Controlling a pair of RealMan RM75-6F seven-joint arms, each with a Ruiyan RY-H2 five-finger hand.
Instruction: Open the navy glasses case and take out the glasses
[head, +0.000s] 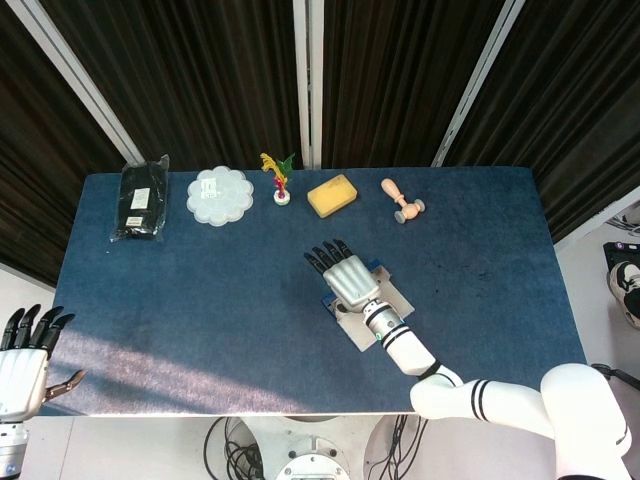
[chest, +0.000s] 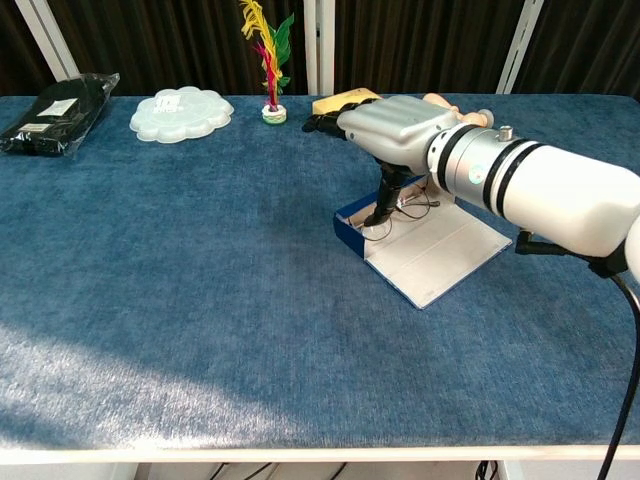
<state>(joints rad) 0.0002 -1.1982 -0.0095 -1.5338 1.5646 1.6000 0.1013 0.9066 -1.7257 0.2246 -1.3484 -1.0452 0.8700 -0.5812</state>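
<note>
- A blue cloth-covered table (head: 200, 300) seen from above and from chest height, with dark curtains behind it.
- The navy glasses case (chest: 352, 222) lies open near the middle of the table, its pale lid (chest: 440, 254) flat on the cloth toward the robot.
- The glasses (chest: 412, 204) sit inside the case, thin wire frames partly hidden by the hand.
- The right hand (chest: 385, 125) hovers over the case, palm down, fingers stretched forward together, thumb (chest: 384, 200) pointing down into the case close to the glasses. Whether the thumb touches them cannot be told. It holds nothing.
- The left hand (head: 22, 352) waits off the table's near left corner, fingers spread and empty.
- Along the far edge, left to right: a black packet (head: 140, 198), a white scalloped dish (head: 220, 195), a feathered shuttlecock (head: 279, 178), a yellow sponge (head: 332, 194) and a wooden massage roller.
</note>
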